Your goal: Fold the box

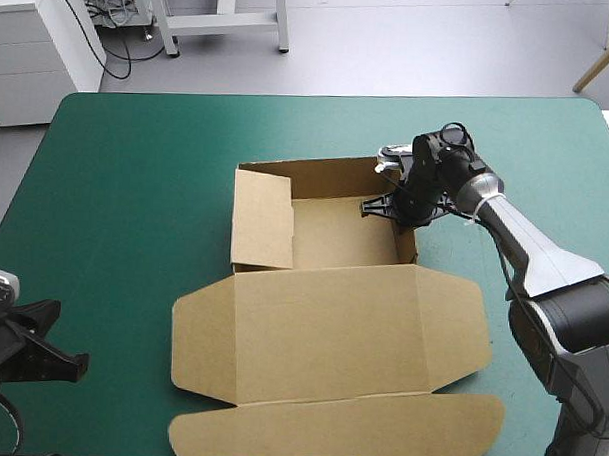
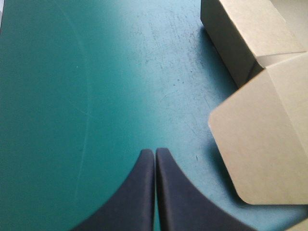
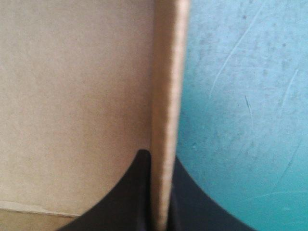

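Our right gripper (image 3: 161, 158) pinches the brown box's (image 1: 326, 334) upright side wall (image 3: 166, 86), one finger inside the tray. We judge box-moving underway; next, drag the box to the right. Our left gripper (image 2: 155, 153) is closed, the lid flap (image 2: 262, 144) some way to its right.

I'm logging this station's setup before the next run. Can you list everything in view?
box: one, brown, mid-table, an open tray with its lid lying flat toward the near edge.
table cover: one, teal-green, under everything.
left pincer: one, black, shut, over bare cover by the near-left corner, apart from the box.
right pincer: one, black, clamped on the tray's right wall, toward its far end.
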Robot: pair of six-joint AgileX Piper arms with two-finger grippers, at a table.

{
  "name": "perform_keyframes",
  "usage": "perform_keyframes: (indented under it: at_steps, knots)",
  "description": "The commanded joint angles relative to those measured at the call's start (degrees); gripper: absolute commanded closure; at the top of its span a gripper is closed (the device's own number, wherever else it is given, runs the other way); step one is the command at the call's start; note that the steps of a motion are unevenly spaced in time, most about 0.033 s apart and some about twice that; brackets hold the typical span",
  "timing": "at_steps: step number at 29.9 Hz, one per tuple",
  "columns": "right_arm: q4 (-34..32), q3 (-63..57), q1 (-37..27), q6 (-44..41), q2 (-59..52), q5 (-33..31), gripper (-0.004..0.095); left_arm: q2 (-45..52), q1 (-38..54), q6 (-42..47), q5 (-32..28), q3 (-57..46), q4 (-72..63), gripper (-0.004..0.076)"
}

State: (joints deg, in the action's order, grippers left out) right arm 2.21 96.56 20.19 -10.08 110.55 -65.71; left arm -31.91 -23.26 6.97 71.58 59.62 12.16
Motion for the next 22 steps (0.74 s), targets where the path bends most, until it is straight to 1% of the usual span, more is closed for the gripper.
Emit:
perform_keyframes:
  at_steps: [1, 3, 8, 11, 17, 22]
  knots:
    - [-1.15, 6.01, -3.09, 3.64, -3.29, -2.23, 0.0927, -0.42, -0.12, 0.70, 0.27, 1.09, 0.84, 0.0734]
    - [-2.21, 9.42, -5.99, 5.43, -3.29, -3.27, 0.0927, -0.42, -0.12, 0.70, 0.53, 1.09, 0.83, 0.0734]
    - [-1.59, 16.43, -17.22, 7.33, -3.29, -3.27, 0.0927, -0.42, -0.12, 0.70, 1.61, 1.09, 0.83, 0.0734]
    - [-1.71, 17.14, -24.47, 8.79, -3.29, -3.27, 0.0927, -0.42, -0.12, 0.70, 2.10, 1.09, 0.83, 0.0734]
    - [-2.21, 17.14, -36.51, 9.24, -1.94, -3.27, 0.0927, -0.42, -0.12, 1.78, 2.45, 1.09, 0.98, 0.0734]
    - [-2.65, 17.14, -43.24, 11.60, 0.50, -3.27, 0.0912, -0.42, -0.12, 1.58, 2.35, 1.09, 1.45, 0.0734]
